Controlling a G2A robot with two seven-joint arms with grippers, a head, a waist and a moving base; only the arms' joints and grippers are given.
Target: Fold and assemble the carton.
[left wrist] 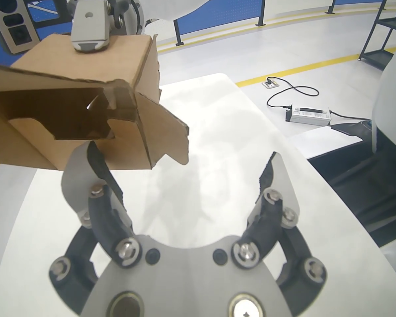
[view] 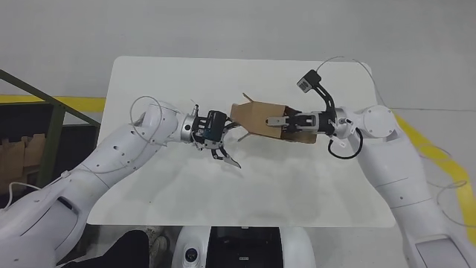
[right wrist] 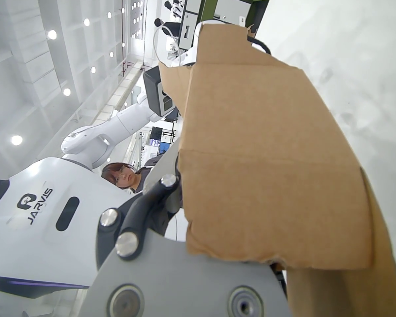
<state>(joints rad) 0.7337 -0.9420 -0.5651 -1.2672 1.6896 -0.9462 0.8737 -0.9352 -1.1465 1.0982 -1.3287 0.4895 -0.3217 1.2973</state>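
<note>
A brown carton is held above the middle of the white table, with its open end and loose flaps toward my left arm. My right gripper is shut on the carton's far end, and one of its grey fingers presses on the top panel. In the right wrist view the carton covers the fingertips. My left gripper is open just in front of the open end of the carton. One left finger is close under a lower flap; whether it touches I cannot tell. My left gripper holds nothing.
Bare tabletop lies under and around the carton. The table's rounded far edge drops to the floor, where a power brick with cable lies. A dark shelf frame stands beyond.
</note>
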